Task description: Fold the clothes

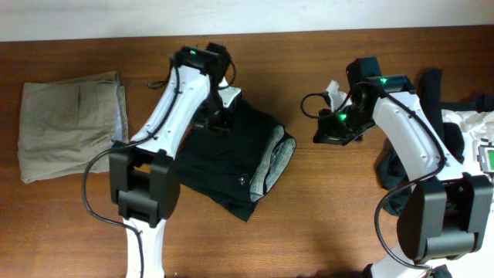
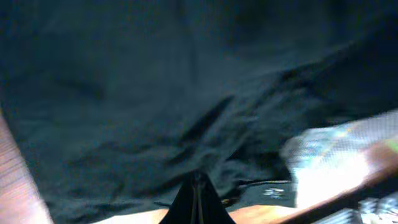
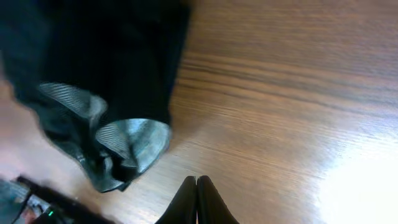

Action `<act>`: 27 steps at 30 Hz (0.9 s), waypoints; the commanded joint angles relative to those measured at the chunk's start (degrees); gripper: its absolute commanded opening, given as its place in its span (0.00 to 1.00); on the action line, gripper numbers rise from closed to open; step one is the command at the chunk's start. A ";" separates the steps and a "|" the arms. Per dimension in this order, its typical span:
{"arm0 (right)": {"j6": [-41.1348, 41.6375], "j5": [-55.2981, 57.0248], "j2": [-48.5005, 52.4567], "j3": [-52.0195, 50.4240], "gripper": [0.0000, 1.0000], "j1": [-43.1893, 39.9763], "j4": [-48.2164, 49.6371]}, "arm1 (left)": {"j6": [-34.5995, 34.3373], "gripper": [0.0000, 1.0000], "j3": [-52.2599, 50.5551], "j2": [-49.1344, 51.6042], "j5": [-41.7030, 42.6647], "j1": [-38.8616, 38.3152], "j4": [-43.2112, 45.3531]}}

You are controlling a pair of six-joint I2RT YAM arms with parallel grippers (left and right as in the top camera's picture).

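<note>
The black shorts (image 1: 231, 158) lie folded in the middle of the table, grey lining (image 1: 279, 158) showing at their right edge. My left gripper (image 1: 216, 116) sits over their upper left part. In the left wrist view its fingers (image 2: 197, 186) are shut, with black cloth (image 2: 155, 93) filling the view; no cloth is between them. My right gripper (image 1: 328, 131) hovers right of the shorts. Its fingers (image 3: 196, 186) are shut and empty above bare wood, with the shorts' grey-lined edge (image 3: 124, 143) to the left.
A folded khaki garment (image 1: 69, 123) lies at the far left. A pile of white and dark clothes (image 1: 463, 123) sits at the right edge behind the right arm. Brown wooden table (image 1: 324, 201).
</note>
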 commanded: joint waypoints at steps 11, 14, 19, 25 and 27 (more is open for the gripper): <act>23.39 15.91 16.46 0.74 0.04 15.39 17.57 | -1.42 0.08 -22.60 -0.94 1.03 9.70 12.52; 22.97 16.55 18.84 0.74 0.04 11.87 11.85 | -1.44 0.06 -27.04 -0.94 0.31 12.00 14.12; 12.46 16.22 16.59 1.44 0.04 11.06 8.35 | 0.68 0.08 -20.83 -1.31 1.14 14.08 6.03; 2.80 8.48 3.48 4.57 0.04 12.66 3.87 | 1.18 0.13 -10.82 -6.08 4.85 14.08 -1.84; 2.58 4.79 3.10 4.50 0.04 14.38 3.87 | 1.16 0.15 -10.84 -6.49 5.03 14.08 -5.29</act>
